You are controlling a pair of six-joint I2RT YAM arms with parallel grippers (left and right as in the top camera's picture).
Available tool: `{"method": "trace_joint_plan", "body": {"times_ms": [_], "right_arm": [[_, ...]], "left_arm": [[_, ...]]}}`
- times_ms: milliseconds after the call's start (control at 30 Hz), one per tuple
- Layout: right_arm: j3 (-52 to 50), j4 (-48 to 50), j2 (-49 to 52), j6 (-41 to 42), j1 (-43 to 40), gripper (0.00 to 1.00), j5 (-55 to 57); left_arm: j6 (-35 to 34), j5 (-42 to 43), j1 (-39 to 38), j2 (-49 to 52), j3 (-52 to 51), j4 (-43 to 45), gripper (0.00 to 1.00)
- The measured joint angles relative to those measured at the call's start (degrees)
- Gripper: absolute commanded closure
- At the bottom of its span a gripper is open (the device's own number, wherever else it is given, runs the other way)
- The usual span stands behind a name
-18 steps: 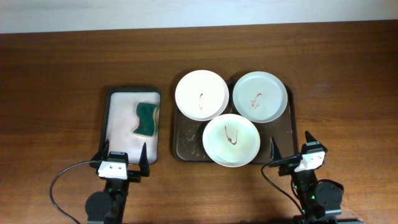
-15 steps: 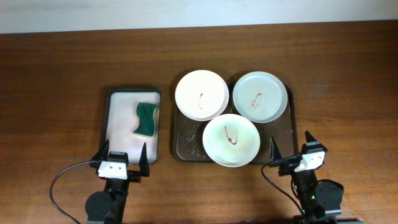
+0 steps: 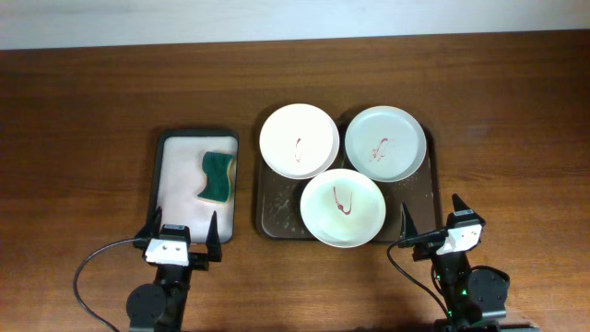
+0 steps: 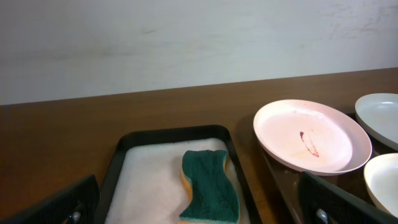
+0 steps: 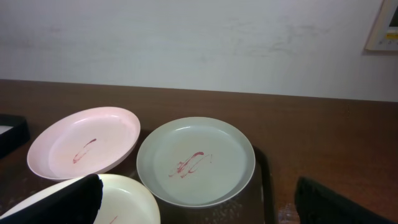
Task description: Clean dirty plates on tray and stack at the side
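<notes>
Brown tray (image 3: 275,214) holds all three dirty plates (image 3: 343,207), stains uncleaned | side stack: not started | sponge (image 3: 217,177) lies in small black tray (image 3: 159,184) | left end effector (image 3: 185,219) fingers apart, empty | right end effector (image 3: 430,205) fingers apart, empty | progress: apparently nothing done yet

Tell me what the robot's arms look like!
Both arms are mostly black. The left gripper and right gripper each have two thin, pointed black fingers with a small white block between them. A thin black cable loops out beside each arm. The right arm shows a little green glow.
</notes>
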Motion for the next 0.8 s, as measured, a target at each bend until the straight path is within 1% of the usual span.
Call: {"method": "trace_joint_plan", "body": {"times_ms": [567,700,733,800], "right_arm": [[0.0,0.0,0.0,0.22,0.0,0.02,0.0],[0.07,-0.52,0.0,5.42,0.0,0.01,-0.04],[0.46,-1.16,0.04,6.36,0.0,0.01,-0.04],[2.51,-5.51,0.09,7.43,0.0,0.01,-0.04]], "left_arm": [[-0.26,0.02,0.02,0.0,0.0,0.55,0.01],[-2.21,0.0,0.0,0.76,0.74,-2.03,0.01],[-2.43,0.0,0.0,2.25,1.81,-4.28,0.01],[-2.49,0.0,0.0,5.2,4.33,-9.14,0.01]]}}
